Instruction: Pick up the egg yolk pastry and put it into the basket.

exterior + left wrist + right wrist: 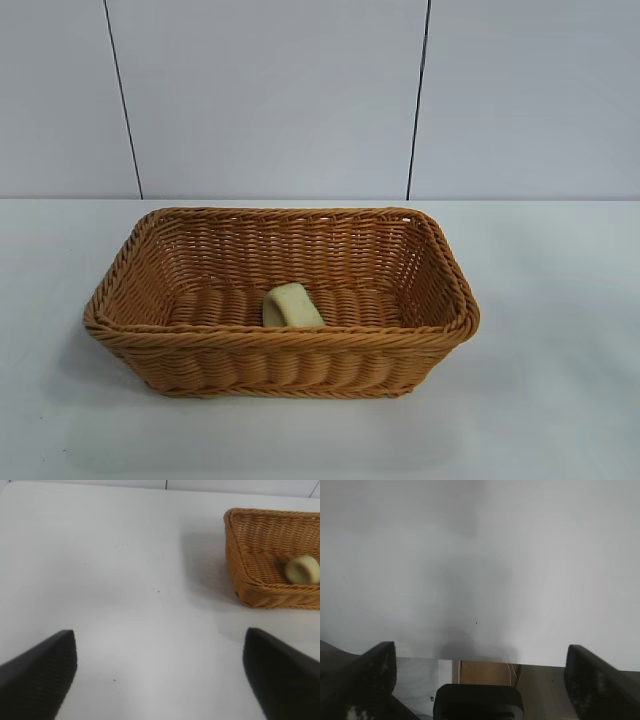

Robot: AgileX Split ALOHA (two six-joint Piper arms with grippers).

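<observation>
The small pale yellowish-cream dome-shaped egg yolk pastry (292, 305) already sits inside the large orange-brown rectangular woven wicker basket (420, 262), on the ribbed bottom near the front wall, tipped up on edge rather than flat. It seems to lean against that near wall, though the braided rim hides the contact. The basket stands on the plain white table (560, 380).

Neither arm shows in the exterior view. The left gripper (160, 672) hangs over bare table with the basket off to one side, jaws spread wide, nothing between them. The right gripper (480, 680) is also spread and empty, over the table's edge, well apart from the basket; floor and a dark base part show below it.

Judgement: placement looks done, only clearing away is left. To finish it well:
- keep both sets of jaws released, don't re-grab
- right arm should move off without swinging back over the basket rim
- don't nudge the basket; the pastry on edge could roll or tip flat, harmless as long as it stays inside
- left arm can simply sit parked where it is
</observation>
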